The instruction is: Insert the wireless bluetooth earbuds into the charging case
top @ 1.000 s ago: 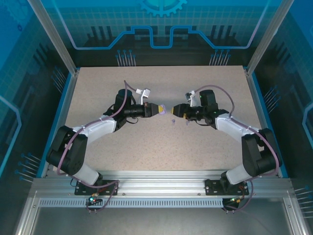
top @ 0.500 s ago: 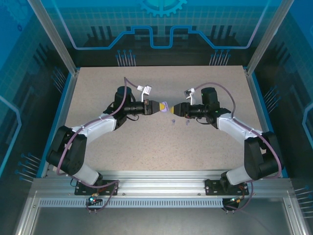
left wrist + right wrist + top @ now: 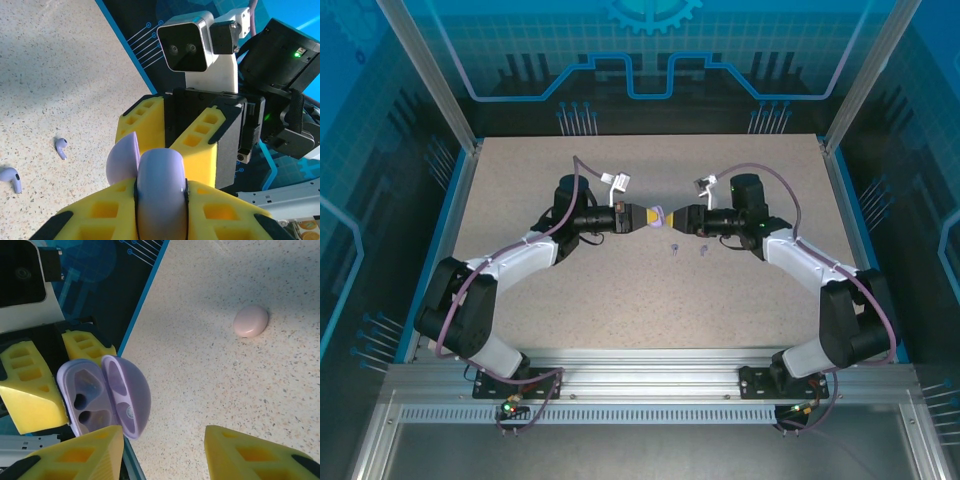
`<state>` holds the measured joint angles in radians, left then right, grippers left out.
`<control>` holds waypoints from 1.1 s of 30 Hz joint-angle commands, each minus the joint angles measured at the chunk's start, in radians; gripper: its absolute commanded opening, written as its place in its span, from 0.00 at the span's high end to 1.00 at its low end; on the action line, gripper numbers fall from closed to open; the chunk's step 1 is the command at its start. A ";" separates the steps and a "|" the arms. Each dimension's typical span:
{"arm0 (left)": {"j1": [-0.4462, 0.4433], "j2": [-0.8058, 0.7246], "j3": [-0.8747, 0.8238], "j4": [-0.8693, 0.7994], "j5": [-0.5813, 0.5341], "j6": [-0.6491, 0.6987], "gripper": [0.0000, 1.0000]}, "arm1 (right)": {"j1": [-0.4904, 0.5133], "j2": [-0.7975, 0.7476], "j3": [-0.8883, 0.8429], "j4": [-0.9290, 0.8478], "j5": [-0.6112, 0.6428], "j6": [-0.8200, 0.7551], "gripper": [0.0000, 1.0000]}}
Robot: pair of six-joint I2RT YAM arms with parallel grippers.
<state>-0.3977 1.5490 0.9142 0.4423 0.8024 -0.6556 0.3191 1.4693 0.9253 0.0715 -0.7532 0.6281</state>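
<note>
Lilac pebble-shaped charging case (image 3: 102,395), lid open, is clamped in the left gripper (image 3: 161,200); the right gripper (image 3: 164,445) is spread, empty. Purplish-grey stemmed earbuds (image 3: 61,148), on the counter (image 3: 50,75) near the case, are best pinched by the stem.

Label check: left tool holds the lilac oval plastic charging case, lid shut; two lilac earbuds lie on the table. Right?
No: the lilac oval plastic charging case has its lid open, per the right wrist view. The left tool holds it; two lilac earbuds lie on the table.
</note>
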 commanded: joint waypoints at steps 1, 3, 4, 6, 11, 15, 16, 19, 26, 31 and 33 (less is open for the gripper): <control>-0.006 -0.015 0.031 0.013 0.028 -0.007 1.00 | 0.023 0.020 0.041 -0.005 -0.013 0.006 0.54; -0.008 -0.017 0.032 0.013 0.028 -0.006 1.00 | 0.027 0.027 0.045 -0.006 -0.010 0.005 0.55; -0.008 -0.018 0.031 0.013 0.026 -0.005 1.00 | 0.029 0.032 0.048 -0.007 -0.006 0.007 0.55; -0.008 -0.019 0.031 0.012 0.025 -0.006 1.00 | 0.032 0.039 0.053 -0.009 -0.006 0.006 0.57; -0.008 -0.019 0.035 0.013 0.024 -0.004 1.00 | 0.036 0.054 0.053 -0.012 0.002 0.005 0.61; -0.008 -0.020 0.040 0.010 0.024 -0.001 1.00 | 0.036 0.059 0.047 -0.013 0.008 0.004 0.67; -0.008 -0.019 0.040 0.010 0.023 -0.001 1.00 | 0.036 0.061 0.047 -0.015 0.011 0.004 0.67; -0.008 -0.020 0.040 0.012 0.027 -0.003 1.00 | 0.037 0.070 0.052 -0.013 0.015 0.009 0.72; -0.012 -0.016 0.028 0.017 0.023 -0.004 1.00 | 0.055 0.098 0.108 -0.010 -0.004 0.017 0.76; -0.014 -0.018 0.016 0.026 0.017 -0.006 1.00 | 0.078 0.109 0.145 -0.038 -0.009 -0.001 0.86; -0.014 -0.021 0.012 0.030 0.016 -0.006 1.00 | 0.080 0.108 0.147 -0.044 -0.005 -0.004 0.94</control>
<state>-0.3939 1.5490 0.9150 0.4419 0.7727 -0.6552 0.3679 1.5639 1.0309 0.0277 -0.7498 0.6346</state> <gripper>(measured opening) 0.222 0.095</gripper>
